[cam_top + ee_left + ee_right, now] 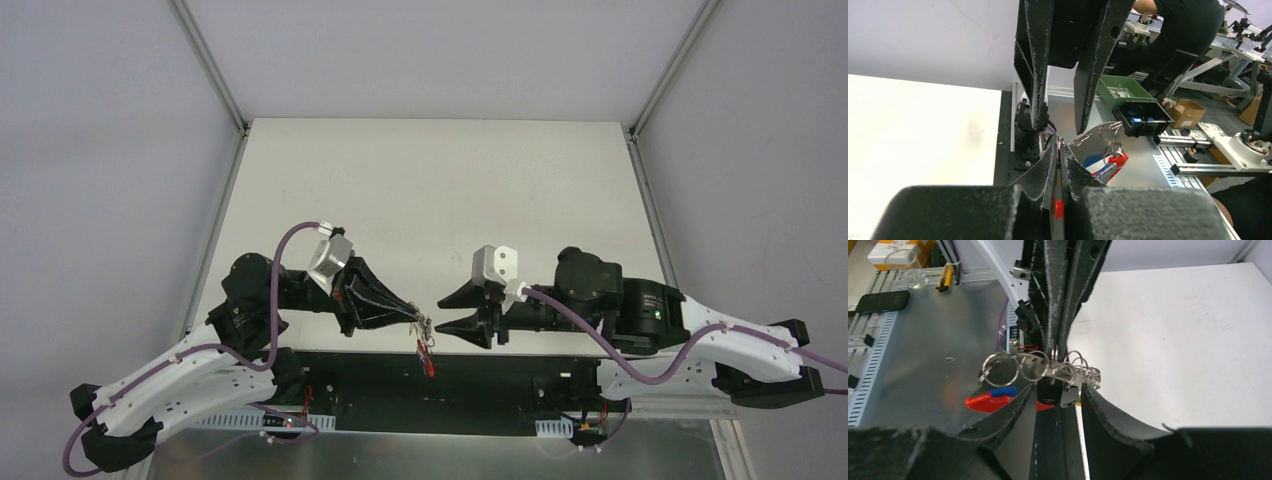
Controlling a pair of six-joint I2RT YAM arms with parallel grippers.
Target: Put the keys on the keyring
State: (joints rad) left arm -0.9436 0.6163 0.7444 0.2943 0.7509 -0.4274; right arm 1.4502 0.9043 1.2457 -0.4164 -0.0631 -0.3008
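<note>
My left gripper (416, 319) is shut on a thin silvery ring of the keyring (424, 335) and holds it in the air above the table's near edge. In the left wrist view the fingertips (1054, 156) pinch the ring, and the red section (1118, 161) with a blue-headed key (1093, 161) hangs to the right. My right gripper (448, 312) is open and empty, its jaws facing the bunch. In the right wrist view the linked rings (1048, 366) hang just beyond my open gripper (1058, 396), with a black-headed key (1048, 392), a grey one (1068, 397), a blue one (1002, 391) and the red section (982, 403).
The white table top (430, 190) stretches behind both grippers. A black base rail (430, 385) runs along the near edge under the bunch. Grey walls and metal posts (210, 65) stand on both sides. A green bin (1120, 90) sits off the table.
</note>
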